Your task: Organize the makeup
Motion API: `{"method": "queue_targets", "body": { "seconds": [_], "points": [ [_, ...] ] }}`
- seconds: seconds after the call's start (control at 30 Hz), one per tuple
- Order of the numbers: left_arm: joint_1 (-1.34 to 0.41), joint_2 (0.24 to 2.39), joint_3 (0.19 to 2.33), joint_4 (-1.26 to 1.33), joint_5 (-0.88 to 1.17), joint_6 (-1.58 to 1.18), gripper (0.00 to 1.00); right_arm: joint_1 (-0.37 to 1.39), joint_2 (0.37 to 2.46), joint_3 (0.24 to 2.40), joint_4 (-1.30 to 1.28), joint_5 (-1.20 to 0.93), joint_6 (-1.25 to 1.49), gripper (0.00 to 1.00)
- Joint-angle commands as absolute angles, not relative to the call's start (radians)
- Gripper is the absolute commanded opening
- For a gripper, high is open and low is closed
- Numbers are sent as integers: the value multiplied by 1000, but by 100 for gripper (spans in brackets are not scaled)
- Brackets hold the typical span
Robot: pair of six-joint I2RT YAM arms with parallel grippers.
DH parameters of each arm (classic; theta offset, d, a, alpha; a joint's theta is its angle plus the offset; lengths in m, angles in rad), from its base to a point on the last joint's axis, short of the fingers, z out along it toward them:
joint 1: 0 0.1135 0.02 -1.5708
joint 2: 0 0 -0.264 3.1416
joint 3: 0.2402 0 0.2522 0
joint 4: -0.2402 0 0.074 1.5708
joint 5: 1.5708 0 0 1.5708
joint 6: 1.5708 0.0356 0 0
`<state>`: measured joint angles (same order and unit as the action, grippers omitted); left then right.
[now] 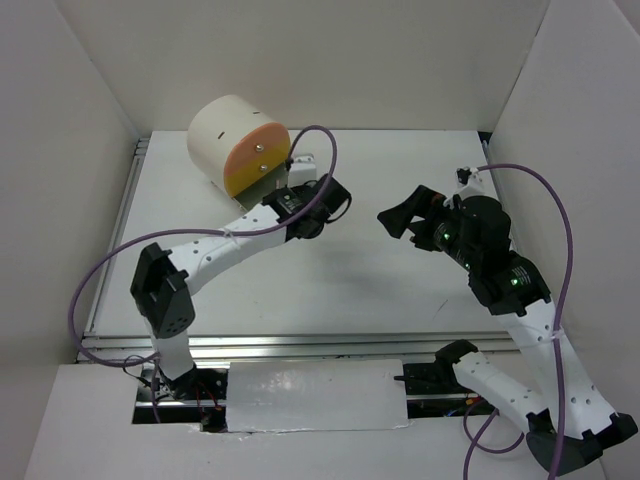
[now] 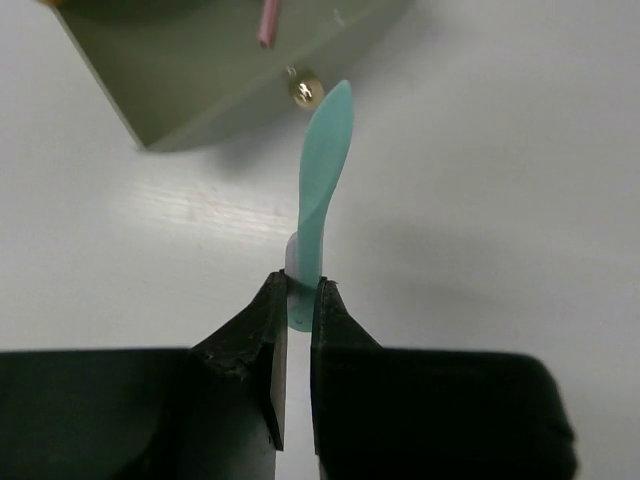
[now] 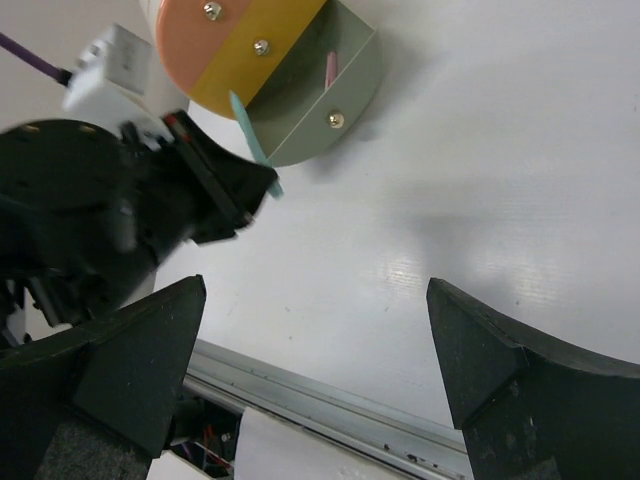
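Left claw [image 2: 299, 292] pinching short teal flat stick [image 2: 325, 170] above white worktop [image 2: 500, 200], tip pointing at open grey drawer [image 2: 180, 80] of cream cylindrical orange-fronted box [image 1: 225, 135]; short pink stick [image 2: 267, 22] sitting inside drawer. Right claw [image 3: 313, 310] hanging spread wide.

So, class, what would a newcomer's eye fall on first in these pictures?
The teal stick, pinched in the left gripper just before an open drawer holding a pink stick. Then the cream box with its orange front, back left on the table, and the right gripper gaping wide and empty.
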<state>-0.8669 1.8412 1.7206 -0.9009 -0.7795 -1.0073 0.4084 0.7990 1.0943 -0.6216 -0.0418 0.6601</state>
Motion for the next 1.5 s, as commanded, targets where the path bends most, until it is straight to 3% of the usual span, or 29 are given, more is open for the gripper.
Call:
{"method": "queue_targets", "body": {
  "seconds": [0.0, 0.17, 0.37, 0.47, 0.5, 0.63, 0.67, 0.77, 0.97, 1.03, 1.07, 1.1, 1.13, 1.17, 1.27, 1.47],
  "points": [
    [-795, 1738, 1606, -542, -896, -575, 0, 417, 805, 1135, -600, -55, 655, 100],
    [-718, 1692, 1390, -37, -795, -123, 0, 417, 819, 1150, -615, -81, 663, 100],
    [-637, 1847, 1500, 28, -765, 96, 0, 428, 819, 1172, -632, -87, 661, 100],
    [-611, 1917, 1554, 26, -775, 121, 12, 434, 828, 1186, -635, -81, 653, 100],
    [-604, 1917, 1551, 37, -787, 97, 23, 437, 830, 1190, -638, -78, 652, 100],
    [-569, 1922, 1540, 12, -772, 55, 47, 437, 847, 1212, -638, -63, 644, 100],
    [-569, 1921, 1533, 27, -776, 64, 62, 437, 853, 1215, -638, -63, 643, 100],
    [-569, 1902, 1525, 26, -785, 46, 83, 437, 871, 1216, -629, -61, 644, 100],
    [-571, 1816, 1632, -116, -790, -114, 93, 434, 907, 1178, -565, -2, 672, 100],
    [-571, 1755, 1701, -256, -796, -197, 99, 431, 908, 1088, -468, 50, 718, 92],
    [-571, 1735, 1735, -328, -801, -322, 99, 430, 916, 1044, -415, 63, 735, 76],
    [-571, 1721, 1805, -497, -802, -394, 99, 426, 929, 958, -305, 54, 776, 58],
    [-571, 1692, 1833, -581, -807, -511, 99, 423, 984, 922, -251, 42, 802, 24],
    [-571, 1678, 1859, -663, -802, -565, 99, 423, 1021, 889, -198, 32, 837, 2],
    [-572, 1609, 1878, -920, -764, -729, 99, 428, 1242, 854, -34, -46, 931, 0],
    [-565, 1389, 1691, -1032, -519, -695, 100, 459, 1750, 1202, -148, -80, 1046, 0]
  ]
}}
